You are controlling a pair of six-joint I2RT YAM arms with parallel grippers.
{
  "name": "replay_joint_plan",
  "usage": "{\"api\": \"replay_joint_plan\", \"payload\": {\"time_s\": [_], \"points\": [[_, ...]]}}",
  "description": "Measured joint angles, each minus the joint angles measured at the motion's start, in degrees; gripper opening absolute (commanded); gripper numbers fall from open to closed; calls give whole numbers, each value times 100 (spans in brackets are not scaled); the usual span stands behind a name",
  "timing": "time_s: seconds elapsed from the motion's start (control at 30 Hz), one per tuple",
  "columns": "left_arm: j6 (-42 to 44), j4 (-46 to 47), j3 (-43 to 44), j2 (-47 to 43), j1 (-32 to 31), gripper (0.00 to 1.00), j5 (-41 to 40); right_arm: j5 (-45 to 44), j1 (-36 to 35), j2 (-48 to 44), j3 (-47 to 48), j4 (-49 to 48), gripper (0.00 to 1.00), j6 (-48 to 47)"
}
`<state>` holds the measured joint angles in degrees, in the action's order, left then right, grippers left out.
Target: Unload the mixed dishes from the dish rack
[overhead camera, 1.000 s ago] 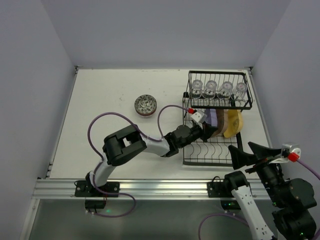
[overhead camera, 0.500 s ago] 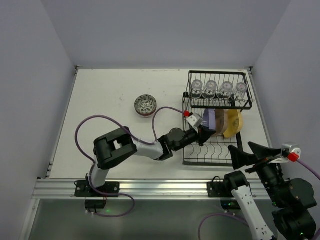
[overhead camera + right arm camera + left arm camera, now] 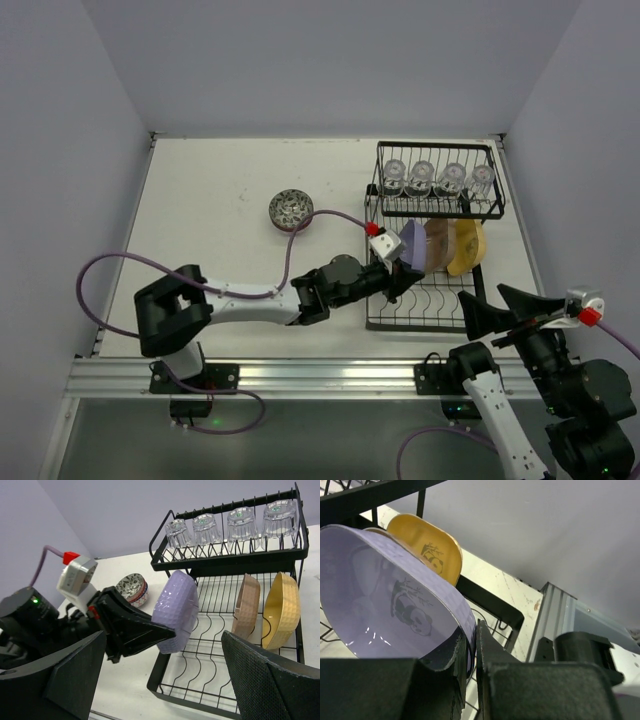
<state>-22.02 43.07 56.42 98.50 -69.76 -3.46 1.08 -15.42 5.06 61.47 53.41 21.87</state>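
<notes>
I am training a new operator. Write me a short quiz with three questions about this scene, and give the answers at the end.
1. True or false: the left gripper is shut on the rim of the lavender plate.
2. How many clear glasses stand on the upper shelf of the dish rack?
3. Which plate stands directly beside the yellow plate? A. brown plate B. green plate C. white plate

Key: 1 true; 2 four; 3 A.
</notes>
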Motion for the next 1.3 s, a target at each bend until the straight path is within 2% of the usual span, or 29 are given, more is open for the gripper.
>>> {"api": "replay_joint_plan", "payload": {"time_s": [0.17, 0.33, 0.57, 0.67, 0.73, 0.9, 1.03, 1.13, 1.3], "points": [[284, -1746, 306, -739, -319, 0, -264, 35, 0, 0, 0, -9, 99, 20], [428, -3390, 647, -1086, -564, 0, -745, 103, 0, 0, 0, -20, 99, 24], [448, -5547, 557, -1615, -581, 0, -1674, 146, 0, 0, 0, -20, 99, 24], [221, -6415, 588, -1808, -387, 0, -2192, 153, 0, 0, 0, -22, 99, 24], [28, -6896, 632, -1849, 175, 0, -2269, 166, 0, 0, 0, -26, 99, 24], [-291, -7759, 984, -1685, 2509, 0, -2474, 258, 0, 0, -11, -72, 99, 35], [-398, -8100, 1622, -1261, 4063, 0, -2273, 321, 0, -4, -55, -164, 99, 42], [-444, -8247, 2444, -461, 5038, 0, -2048, 372, 0, -7, -103, -208, 99, 46], [-553, -8675, 4463, 1602, 5875, 0, -1790, 452, 0, -20, -184, -306, 99, 101]]}}
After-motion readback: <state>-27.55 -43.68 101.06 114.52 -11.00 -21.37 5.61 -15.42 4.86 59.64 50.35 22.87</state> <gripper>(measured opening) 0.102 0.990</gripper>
